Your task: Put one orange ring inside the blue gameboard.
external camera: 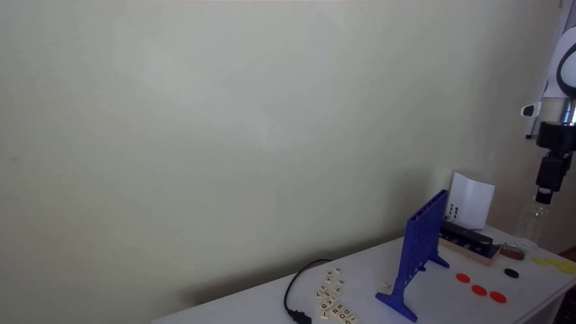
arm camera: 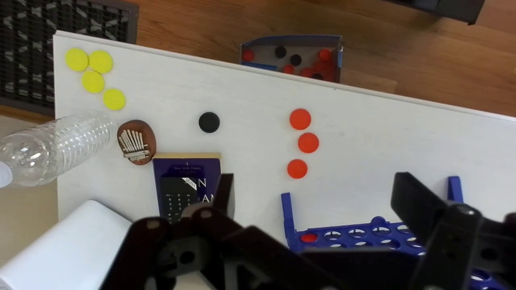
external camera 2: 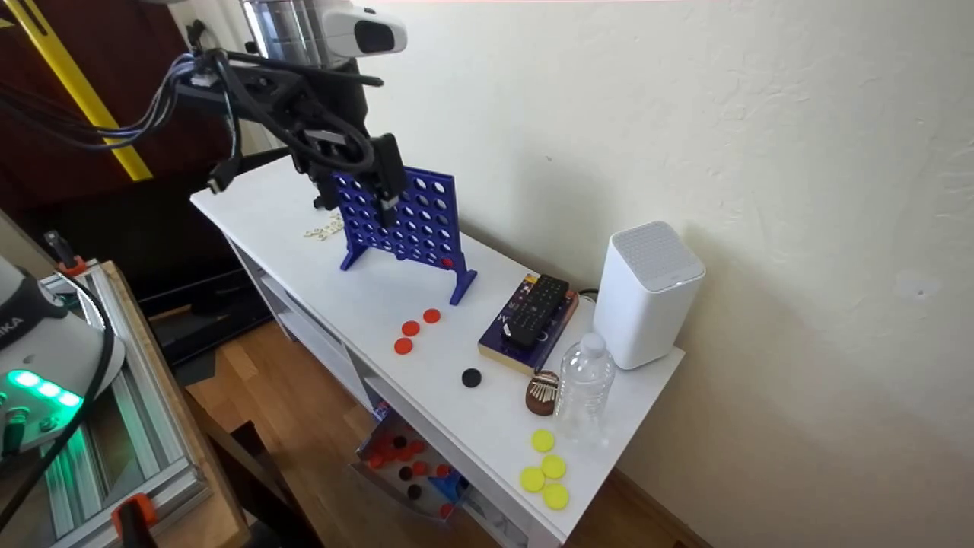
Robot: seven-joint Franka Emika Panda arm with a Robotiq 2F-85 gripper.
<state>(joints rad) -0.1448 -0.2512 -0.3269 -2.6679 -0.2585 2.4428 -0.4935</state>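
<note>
Pincer (arm camera: 316,189) spread wide, nothing held. 3 orange discs (arm camera: 308,143) lie flat on the white tabletop (arm camera: 258,100), near the blue gameboard (external camera 2: 417,220). Look like thin plastic: probably light, stiff, a bit slick. Pinch 1 low, across its rim.

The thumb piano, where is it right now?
In the wrist view, the thumb piano lies on the left part of the white table, between the clear bottle and the book.
</note>
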